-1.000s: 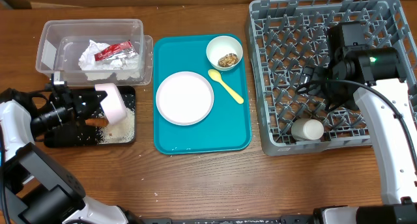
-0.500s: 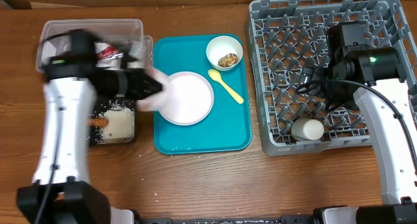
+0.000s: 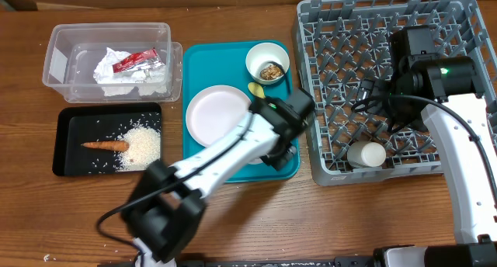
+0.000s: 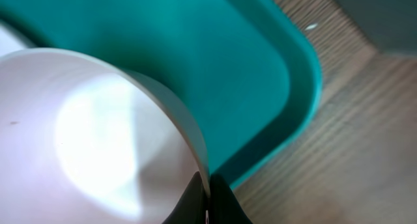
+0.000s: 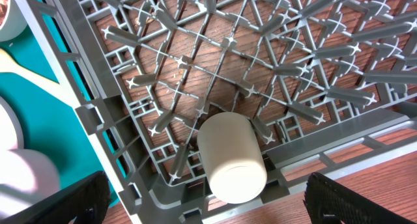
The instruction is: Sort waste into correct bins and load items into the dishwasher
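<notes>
Left gripper pinches the rim of a bowl over the near right corner of the teal tray. Right gripper hangs spread above the rack, where the cup lies on its side. Carrot and rice sit in the black tray; napkin and wrapper in the tub.

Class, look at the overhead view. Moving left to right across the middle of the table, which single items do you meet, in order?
carrot → white plate → white cup, which lies inside the grey dish rack
</notes>
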Robot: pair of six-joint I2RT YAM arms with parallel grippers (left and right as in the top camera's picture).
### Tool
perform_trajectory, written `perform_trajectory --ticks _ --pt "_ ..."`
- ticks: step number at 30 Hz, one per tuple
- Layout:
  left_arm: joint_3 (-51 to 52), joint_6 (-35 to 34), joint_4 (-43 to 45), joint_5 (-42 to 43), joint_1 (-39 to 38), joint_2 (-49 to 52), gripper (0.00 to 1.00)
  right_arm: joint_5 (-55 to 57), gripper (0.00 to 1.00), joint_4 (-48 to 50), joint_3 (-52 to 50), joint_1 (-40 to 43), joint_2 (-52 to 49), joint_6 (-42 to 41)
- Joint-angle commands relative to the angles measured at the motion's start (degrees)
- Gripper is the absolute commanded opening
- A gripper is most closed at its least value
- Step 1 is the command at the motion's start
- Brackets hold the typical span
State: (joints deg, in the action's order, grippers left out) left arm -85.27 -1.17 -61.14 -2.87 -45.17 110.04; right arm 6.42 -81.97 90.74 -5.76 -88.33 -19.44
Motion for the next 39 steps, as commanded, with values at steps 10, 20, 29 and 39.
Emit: perform_trajectory --ticks 10,20,29,39 --pt "-0.9 -2.8 0.5 -6.1 -2.0 4.6 0.05 0.6 0.98 0.4 1.0 -0.1 0.8 0.2" --pt "-7.7 -7.2 -3.0 0.1 -2.0 4.6 0.07 0.6 0.98 0.4 1.0 -0.1 0.8 0.2" --pt "-8.6 -7.2 -3.1 -0.1 2.0 4.6 0.50 0.7 0.98 0.4 1.0 -0.1 0.8 0.2" --pt "-22.5 -6.1 9.1 5.1 17.6 5.1 0.75 0.6 0.98 0.4 1.0 -0.1 0.8 0.2"
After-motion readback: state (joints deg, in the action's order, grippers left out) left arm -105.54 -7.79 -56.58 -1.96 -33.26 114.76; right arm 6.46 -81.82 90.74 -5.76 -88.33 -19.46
